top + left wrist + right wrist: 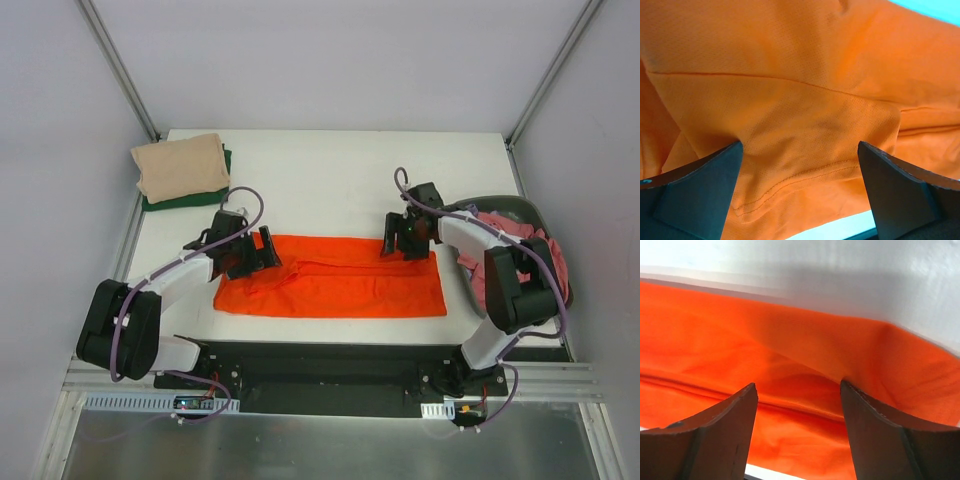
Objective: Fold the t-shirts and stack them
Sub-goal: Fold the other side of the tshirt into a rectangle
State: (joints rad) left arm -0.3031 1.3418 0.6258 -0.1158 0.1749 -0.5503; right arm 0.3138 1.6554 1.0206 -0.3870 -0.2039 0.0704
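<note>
Orange t-shirt [335, 285] lies as a long folded band across the centre of the overhead view.
Left gripper [262, 250] over its left end and right gripper [405, 240] over its upper right edge both stand open, holding nothing. The cloth looks light, limp and apt to slip on itself; pinching both end corners through every layer seems wisest.

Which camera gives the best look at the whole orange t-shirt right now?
Top external: the bright orange cloth t-shirt shows nearly whole there, a long folded strip. Each wrist view shows only a close patch of its fabric, edges cut off.
</note>
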